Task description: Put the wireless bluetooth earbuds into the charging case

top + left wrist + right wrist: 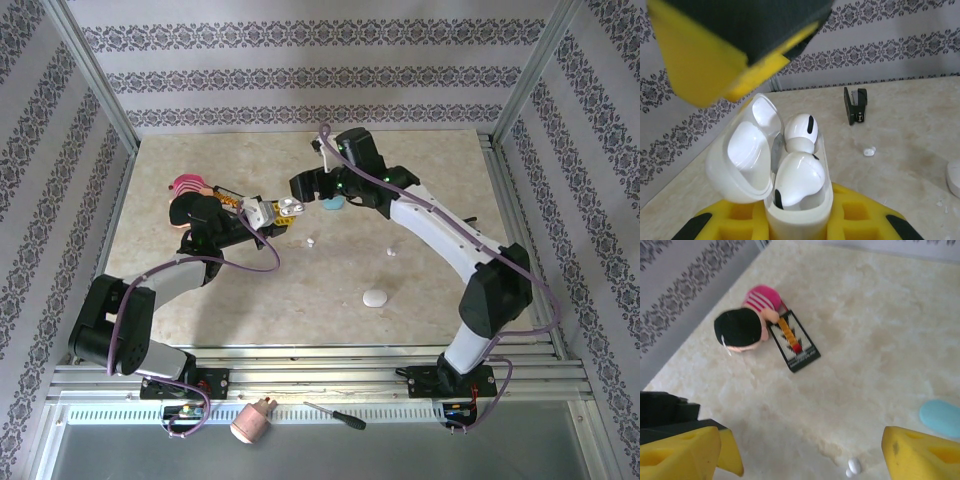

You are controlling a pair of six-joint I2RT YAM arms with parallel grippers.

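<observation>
On my left wrist feed the upper yellow finger (715, 55) is a blur, clipped at the top. The charging case (800, 220) loses its base, and a white case (954, 177) is cut off at right. On my right wrist feed, a blue case (941, 418) is cut off at right.

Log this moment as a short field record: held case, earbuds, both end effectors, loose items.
left end effector: shut on white charging case, lid open
in case: two white earbuds
right end effector: open, empty, over table
loose on table: white earbud, blue case, closed white case
clutter: doll, black card
</observation>
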